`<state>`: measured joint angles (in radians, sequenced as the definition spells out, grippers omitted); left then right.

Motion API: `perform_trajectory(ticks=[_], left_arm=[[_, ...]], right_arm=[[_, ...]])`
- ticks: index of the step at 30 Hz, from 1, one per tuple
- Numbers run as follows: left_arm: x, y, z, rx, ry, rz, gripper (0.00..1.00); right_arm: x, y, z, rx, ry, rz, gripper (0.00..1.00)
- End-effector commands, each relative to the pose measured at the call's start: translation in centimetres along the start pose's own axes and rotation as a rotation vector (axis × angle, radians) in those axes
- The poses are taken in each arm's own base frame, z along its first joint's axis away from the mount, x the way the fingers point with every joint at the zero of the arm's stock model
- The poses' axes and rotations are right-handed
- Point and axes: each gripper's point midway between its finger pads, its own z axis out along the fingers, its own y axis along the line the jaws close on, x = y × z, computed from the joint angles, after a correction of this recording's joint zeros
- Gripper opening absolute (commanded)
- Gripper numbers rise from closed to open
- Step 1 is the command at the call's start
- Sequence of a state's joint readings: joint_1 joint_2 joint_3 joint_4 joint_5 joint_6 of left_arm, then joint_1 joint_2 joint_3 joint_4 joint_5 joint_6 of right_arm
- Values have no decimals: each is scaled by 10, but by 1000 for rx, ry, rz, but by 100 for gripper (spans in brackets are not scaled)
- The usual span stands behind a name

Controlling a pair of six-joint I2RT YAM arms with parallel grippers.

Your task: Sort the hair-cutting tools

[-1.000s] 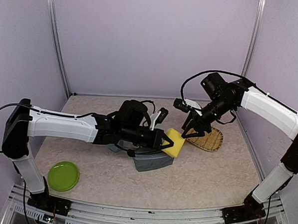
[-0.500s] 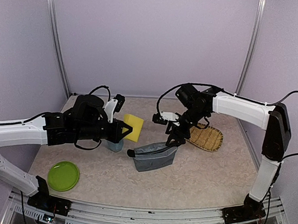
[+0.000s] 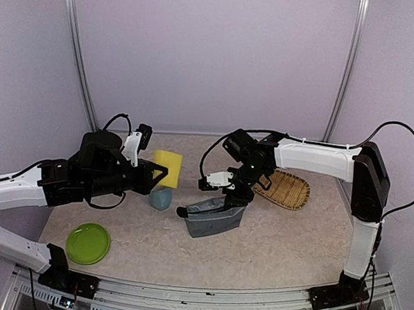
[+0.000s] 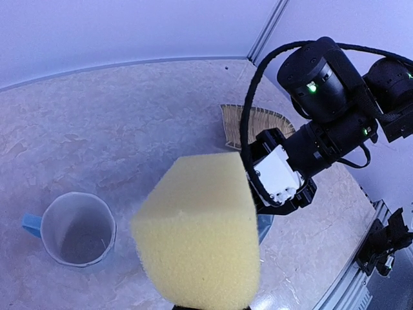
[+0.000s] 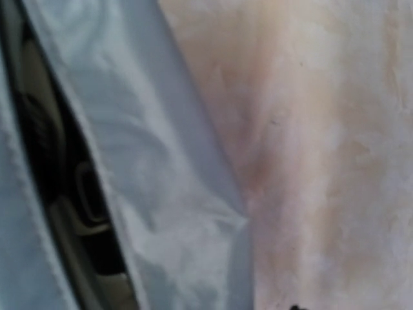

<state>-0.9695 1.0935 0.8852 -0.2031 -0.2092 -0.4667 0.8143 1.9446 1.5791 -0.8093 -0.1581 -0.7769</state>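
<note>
A green plate [image 3: 88, 243] lies on the table [image 3: 293, 243] at my far left. My left jaws are clamped tight on the yellow sponge [image 3: 167, 168], which I hold in the air close to the light-blue cup [image 3: 160, 198]. The sponge hides my fingertips from the wrist view. Right of the cup sags a grey pouch [image 3: 214, 219]. My right jaws hang at its open top edge, and I cannot tell how wide they stand. Inside the pouch's slit are dark shapes [image 5: 84, 187], one loop-like. They may be the hair-cutting tools but are too blurred to name. A woven tray [image 3: 288, 190] lies farthest right.
</note>
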Motion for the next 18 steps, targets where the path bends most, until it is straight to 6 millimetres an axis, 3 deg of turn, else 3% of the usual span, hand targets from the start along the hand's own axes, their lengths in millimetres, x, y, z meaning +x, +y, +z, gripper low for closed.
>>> perform_trajectory(ticks=[1, 3, 7, 9, 12, 18], left_arm=[[4, -11, 6, 31, 11, 49, 0], [4, -16, 8, 45, 7, 79, 0], [1, -35, 10, 107, -28, 167, 0], [4, -48, 10, 156, -49, 249, 0], [13, -73, 3, 254, -100, 426, 0], [34, -96, 0, 362, -94, 599, 0]], right_arm=[[8, -4, 15, 14, 49, -23, 51], [11, -3, 19, 10, 62, -24, 46], [12, 1, 19, -21, 67, 3, 13], [5, 7, 11, -70, 31, 34, 2], [-5, 21, -2, -190, -41, 93, 0], [-9, 69, -17, -439, -108, 180, 0]])
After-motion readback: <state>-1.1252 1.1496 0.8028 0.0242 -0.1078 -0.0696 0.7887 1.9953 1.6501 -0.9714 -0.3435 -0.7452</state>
